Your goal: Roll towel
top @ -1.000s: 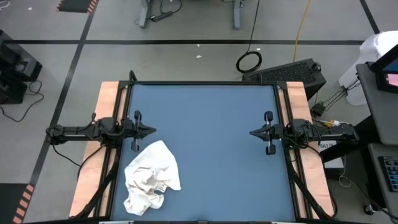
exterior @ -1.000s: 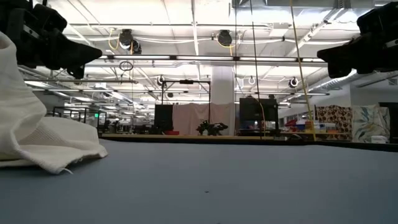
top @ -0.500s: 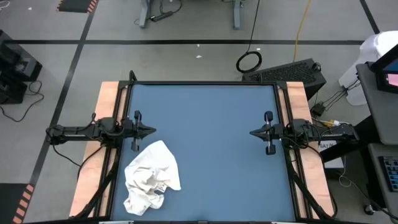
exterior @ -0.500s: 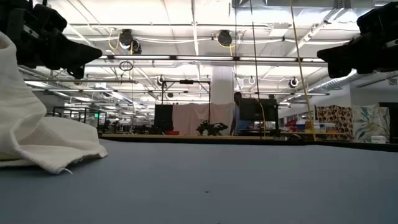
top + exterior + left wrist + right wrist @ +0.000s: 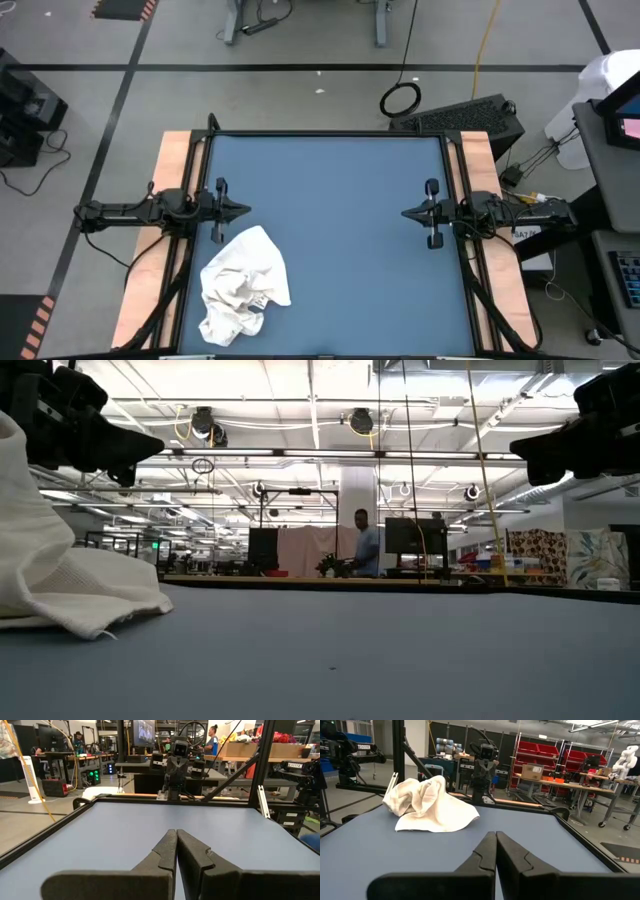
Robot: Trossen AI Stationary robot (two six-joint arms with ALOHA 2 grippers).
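A: Our left gripper (image 5: 243, 211) sits at the table's left edge, jaws pressed together on nothing; the right gripper (image 5: 407, 213) mirrors it at the right edge.

B: The towel (image 5: 243, 284) lies crumpled at lower left, just below our left gripper. We should first open up, find two corners and spread it flat before rolling.

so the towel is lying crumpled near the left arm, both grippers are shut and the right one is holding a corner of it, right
Not quite. The right gripper holds nothing: the high view shows it shut at the table's right side, far from the towel. The rest stands: the towel lies crumpled near the left arm, and the left gripper is shut too.
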